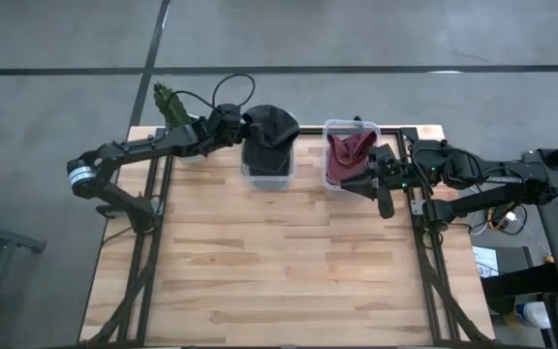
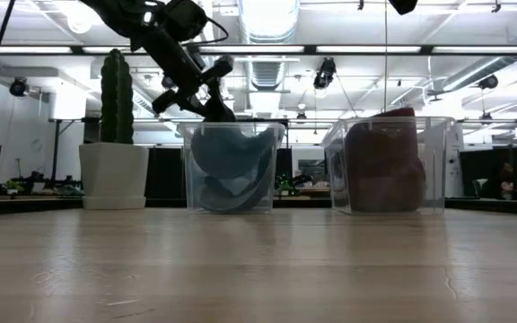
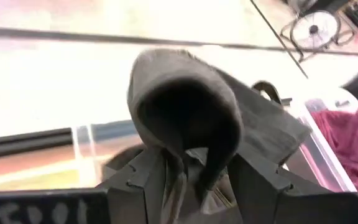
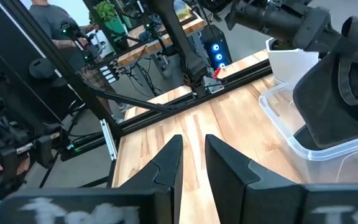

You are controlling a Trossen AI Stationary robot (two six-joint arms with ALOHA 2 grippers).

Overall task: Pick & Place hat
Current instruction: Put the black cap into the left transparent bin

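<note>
A dark grey fabric hat (image 1: pixel 267 127) is grasped by the left claw (image 1: pixel 231 121), which is clenched on its crown, so that the cloth hangs just beyond the claw and drapes over the far rim of the clear plastic bin (image 1: pixel 267 174) on the far half of the pale wooden desk (image 1: pixel 279 262). Judging from this, the hat is being lowered into that bin; the step would be done well if the claw were brought over the bin's middle and let down until the brim clears the rim before anything is released. The left arm is stretched from the desk's left edge toward the far side, its wrist tilted downward. Further right, a second clear plastic bin (image 1: pixel 351 155) holding a maroon cloth hat (image 1: pixel 347 155) sits just beside the right claw (image 1: pixel 381 186), which waits empty, its fingers parted by a narrow gap, the arm folded at the desk's right edge.
</note>
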